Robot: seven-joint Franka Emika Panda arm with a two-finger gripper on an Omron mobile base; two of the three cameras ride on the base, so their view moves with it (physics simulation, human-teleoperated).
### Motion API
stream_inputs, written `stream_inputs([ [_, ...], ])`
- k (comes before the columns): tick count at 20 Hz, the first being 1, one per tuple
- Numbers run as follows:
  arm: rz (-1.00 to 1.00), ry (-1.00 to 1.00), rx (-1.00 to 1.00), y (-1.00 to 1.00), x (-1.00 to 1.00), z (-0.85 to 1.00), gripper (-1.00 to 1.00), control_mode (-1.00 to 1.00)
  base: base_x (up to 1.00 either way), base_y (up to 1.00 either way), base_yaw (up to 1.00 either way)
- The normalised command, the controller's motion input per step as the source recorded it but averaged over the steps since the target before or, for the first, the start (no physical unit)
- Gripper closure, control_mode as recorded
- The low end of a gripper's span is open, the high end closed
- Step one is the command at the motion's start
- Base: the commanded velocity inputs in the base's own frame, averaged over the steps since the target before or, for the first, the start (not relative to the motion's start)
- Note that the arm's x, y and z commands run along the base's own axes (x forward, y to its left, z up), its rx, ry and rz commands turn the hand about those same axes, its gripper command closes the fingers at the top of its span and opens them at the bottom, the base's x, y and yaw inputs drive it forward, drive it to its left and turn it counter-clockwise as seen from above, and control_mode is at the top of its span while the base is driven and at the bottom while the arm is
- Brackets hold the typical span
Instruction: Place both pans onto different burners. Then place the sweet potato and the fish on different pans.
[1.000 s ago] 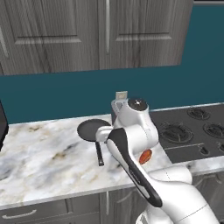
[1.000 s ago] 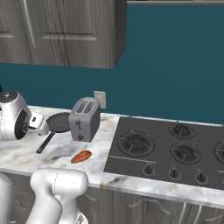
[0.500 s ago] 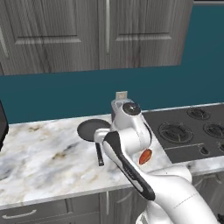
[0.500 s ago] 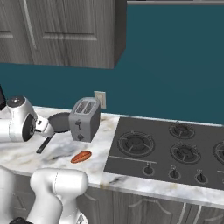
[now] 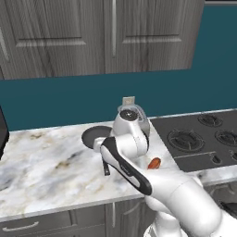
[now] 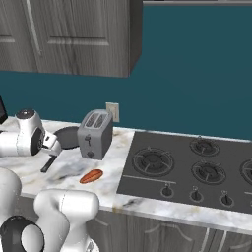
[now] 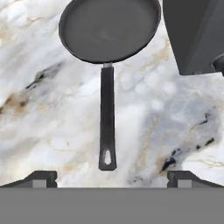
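Observation:
One black pan [image 7: 109, 28] lies on the marble counter beside the toaster, its long handle [image 7: 107, 122] pointing toward me. The pan [image 6: 66, 138] sits left of the toaster, and it also shows as the pan [image 5: 94, 135] partly behind my arm. My gripper [image 7: 113, 179] hovers open above the handle's end, with nothing between its fingertips [image 7: 41, 178]. Over that handle in the right base view hangs the gripper [image 6: 51, 149]. An orange tapered oval, seemingly the sweet potato [image 6: 91, 175], lies near the counter's front edge. The burners [image 6: 152, 160] stand bare. The second pan and the fish are out of view.
A grey toaster [image 6: 96, 134] stands close to the pan's right side, against the wall with an outlet [image 6: 112, 111]. The black cooktop [image 6: 140, 184] with a row of knobs lies to the right. Marble counter [image 5: 41, 162] stretches to the left.
My hand has swung down and toward the pan, and now hangs above its handle. The pan, toaster and orange piece have not moved.

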Motion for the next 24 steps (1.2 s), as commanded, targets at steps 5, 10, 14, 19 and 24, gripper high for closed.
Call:
stream_inputs([
  [5, 0.0, 0.07, 0.0, 0.07, 0.22, -0.31, -1.0, -1.0, 0.0, 0.0, 0.0],
  [10, 0.0, 0.02, 0.0, 0.0, 0.18, -0.28, -1.0, -1.0, 0.0, 0.0, 0.0],
  [14, 0.0, 0.0, 0.0, 0.01, 0.28, -0.26, -1.0, -1.0, 0.0, 0.0, 0.0],
  [19, 0.0, 0.01, -0.01, 0.04, 0.3, -0.25, -1.0, -1.0, 0.0, 0.0, 0.0],
  [24, 0.0, 0.01, -0.01, 0.11, 0.27, -0.21, -1.0, -1.0, 0.0, 0.0, 0.0],
])
